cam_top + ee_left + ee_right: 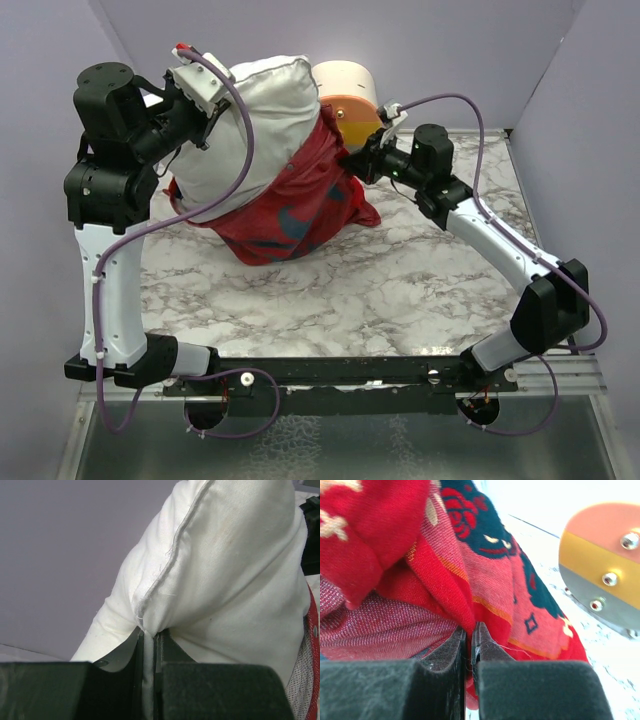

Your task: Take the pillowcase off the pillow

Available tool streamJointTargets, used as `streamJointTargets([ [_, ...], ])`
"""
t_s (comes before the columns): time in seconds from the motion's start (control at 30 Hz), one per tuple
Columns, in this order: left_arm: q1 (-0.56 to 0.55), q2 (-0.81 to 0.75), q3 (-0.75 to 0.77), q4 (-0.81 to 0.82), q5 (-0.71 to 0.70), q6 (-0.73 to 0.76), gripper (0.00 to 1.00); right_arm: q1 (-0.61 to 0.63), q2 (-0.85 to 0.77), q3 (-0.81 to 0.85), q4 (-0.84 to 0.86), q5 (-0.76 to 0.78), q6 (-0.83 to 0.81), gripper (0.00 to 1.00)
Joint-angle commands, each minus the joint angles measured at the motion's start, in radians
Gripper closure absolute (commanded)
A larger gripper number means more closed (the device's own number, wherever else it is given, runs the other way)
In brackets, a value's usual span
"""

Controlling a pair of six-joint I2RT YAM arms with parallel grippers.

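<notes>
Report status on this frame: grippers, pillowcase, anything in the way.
Left gripper shut on the pillow seam. Right gripper shut on the pillowcase. Pillowcase roughly half off, bunched over pillow's lower end. Cream-and-orange cylinder close beside right gripper.

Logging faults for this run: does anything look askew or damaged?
Only expected mess. The pillow is held up tilted by the left gripper, its seam fraying loose threads, and the pillowcase is bunched round its lower end, pinched by the right gripper.

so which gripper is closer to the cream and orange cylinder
Right. The right gripper, shut on the pillowcase, sits just beside the cylinder; the left gripper holds the pillow, farther off.
</notes>
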Motion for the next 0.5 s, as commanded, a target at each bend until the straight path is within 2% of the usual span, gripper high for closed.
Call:
streamJointTargets([
  [0.0,0.006,-0.039,0.067,0.118,-0.085,0.037,1.00,-0.055,-0.054,-0.079,-0.016,0.128,0.048,0.99],
  [0.47,0.005,0.006,0.182,0.370,-0.413,0.069,1.00,-0.098,-0.014,-0.321,-0.041,0.294,0.178,0.99],
])
